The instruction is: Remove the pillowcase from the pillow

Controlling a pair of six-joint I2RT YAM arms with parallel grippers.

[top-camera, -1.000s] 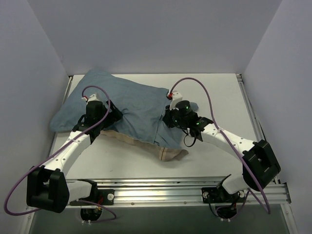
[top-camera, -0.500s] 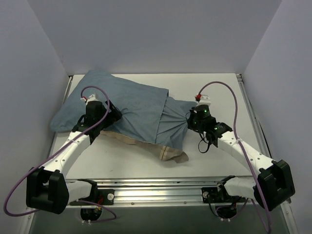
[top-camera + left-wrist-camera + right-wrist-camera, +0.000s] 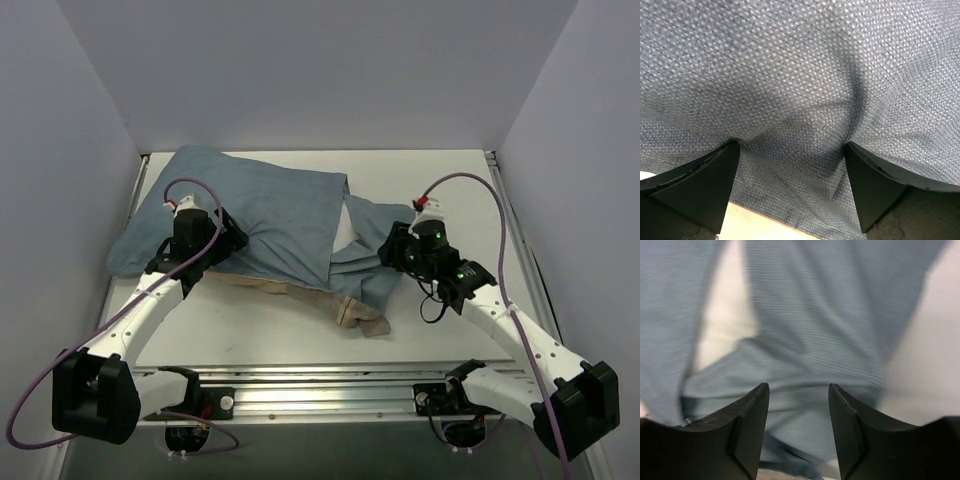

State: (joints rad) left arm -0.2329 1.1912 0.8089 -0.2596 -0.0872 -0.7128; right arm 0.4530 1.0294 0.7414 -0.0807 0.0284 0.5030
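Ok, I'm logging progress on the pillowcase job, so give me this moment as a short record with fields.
cover: blue plain fabric pillowcase, crumpled on the white table
pillow: plump white cushion, mostly covered, a sliver bare near the right end
lining: beige inner lining showing at the near edge
left claw: open wide, pressed onto the cover
right claw: open, at the cover's right end, holding nothing

My white table (image 3: pixel 450 180) carries the blue pillowcase (image 3: pixel 270 215), lying from its far left corner across to just right of middle.
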